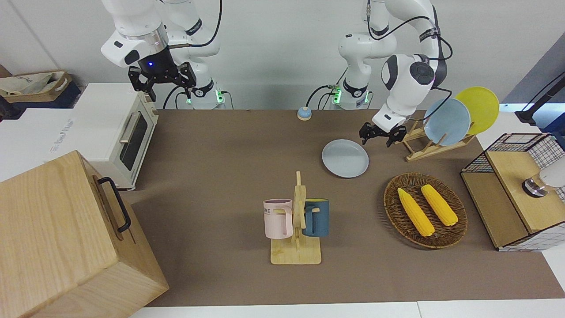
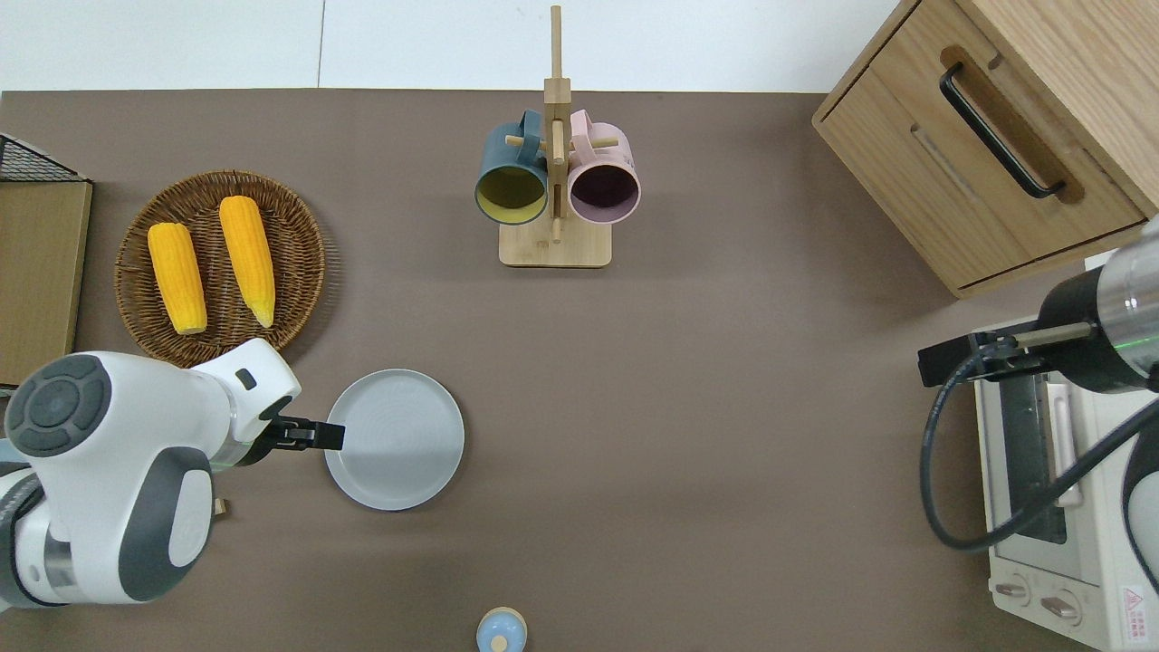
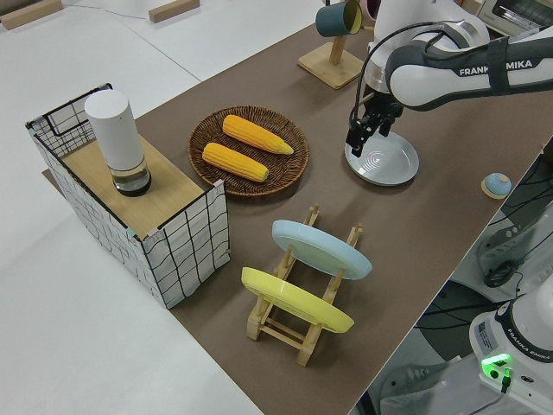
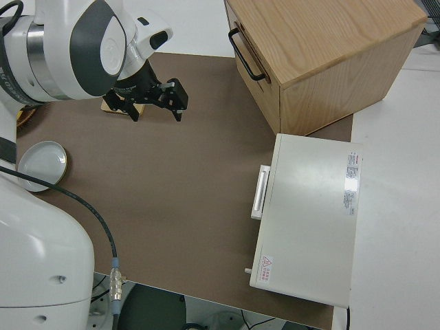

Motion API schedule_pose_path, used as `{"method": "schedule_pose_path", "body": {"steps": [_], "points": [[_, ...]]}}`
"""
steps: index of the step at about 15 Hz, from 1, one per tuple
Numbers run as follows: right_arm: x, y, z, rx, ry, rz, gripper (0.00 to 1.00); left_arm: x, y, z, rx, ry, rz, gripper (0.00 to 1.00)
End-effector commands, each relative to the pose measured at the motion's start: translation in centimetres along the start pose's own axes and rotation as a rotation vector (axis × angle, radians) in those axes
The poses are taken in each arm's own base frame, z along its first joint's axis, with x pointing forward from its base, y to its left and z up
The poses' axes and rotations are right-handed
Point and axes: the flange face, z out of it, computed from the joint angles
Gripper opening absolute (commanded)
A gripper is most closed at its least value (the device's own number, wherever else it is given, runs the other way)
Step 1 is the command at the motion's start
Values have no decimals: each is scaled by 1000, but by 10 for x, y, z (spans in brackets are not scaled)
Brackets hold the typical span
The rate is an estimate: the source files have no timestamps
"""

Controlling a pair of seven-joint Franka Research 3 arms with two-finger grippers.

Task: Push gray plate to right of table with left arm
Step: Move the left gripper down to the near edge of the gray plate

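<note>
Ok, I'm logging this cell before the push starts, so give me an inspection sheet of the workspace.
Surface: brown table, flat, no spills seen.
Job's things: gray plate flat on the table, nearer the left arm's end.
Clutter: corn basket, mug rack, plate rack with blue and yellow plates, bell, toaster oven, wooden cabinet.
Grippers: left gripper at the plate's rim, fingers open; right gripper parked, open.
Cables: black cable on the right arm.
Surroundings: wire-framed box holding a white cylinder.
</note>
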Motion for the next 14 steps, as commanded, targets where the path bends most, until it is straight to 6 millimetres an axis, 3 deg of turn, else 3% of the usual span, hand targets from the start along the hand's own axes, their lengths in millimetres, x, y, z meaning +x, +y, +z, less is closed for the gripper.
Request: {"method": "schedule_pose_path", "body": {"steps": [1, 10, 14], "points": [[-4, 2, -3, 7, -5, 2, 983, -18, 2, 27, -4, 39, -32, 993], [-4, 2, -3, 7, -5, 2, 983, -11, 9, 78, -9, 32, -106, 993], [-4, 2, -3, 7, -4, 2, 983, -11, 5, 82, -21, 25, -126, 987]]}}
